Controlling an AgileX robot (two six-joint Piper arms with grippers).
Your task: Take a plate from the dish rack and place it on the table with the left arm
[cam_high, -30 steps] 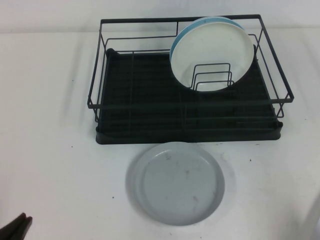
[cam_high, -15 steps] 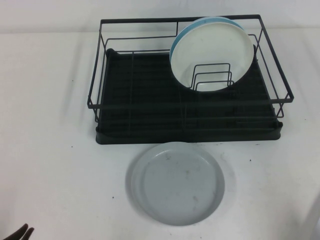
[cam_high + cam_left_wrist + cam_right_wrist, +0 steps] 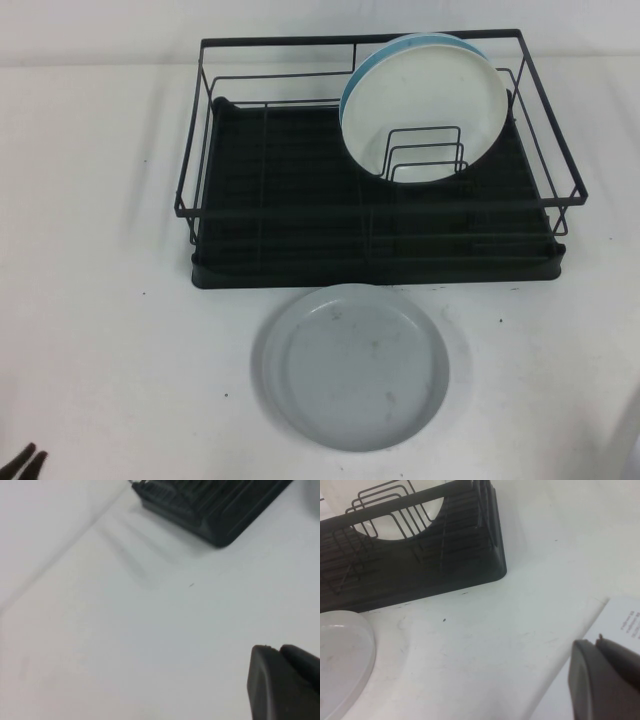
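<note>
Left end effector [image 3: 24, 462]: at the near left corner of the tabletop, only its dark tips showing in the high view; fingers pressed together, holding nothing.
Left end effector, wrist view [image 3: 285, 680]: black fingertips close together above bare white tabletop, with a corner of the dish rack beyond them.
Right end effector [image 3: 607, 680]: seen only in its own wrist view, above the tabletop off the rack's near right corner; its fingers are pressed together, holding nothing.
Plate [image 3: 350, 367]: pale grey-blue, lying flat on the tabletop just in front of the rack's near edge, about mid-width; well apart from the left end effector, to its right and farther from the robot.
Plate, right wrist view [image 3: 340, 660]: only part of its rim shows, near the rack's base.
Dish rack [image 3: 260, 190]: black wire frame on a black tray, at the far middle of the tabletop.
White plate [image 3: 430, 115]: upright in the rack's right far part, leaning against the wire dividers.
Blue plate [image 3: 362, 70]: directly behind the white one, only its edge showing.
Tabletop [image 3: 100, 330]: white, with a few tiny dark specks.
Paper [image 3: 627, 622]: white sheet with small print, beside the right end effector, visible in the right wrist view, its edge also at the high view's lower right.
</note>
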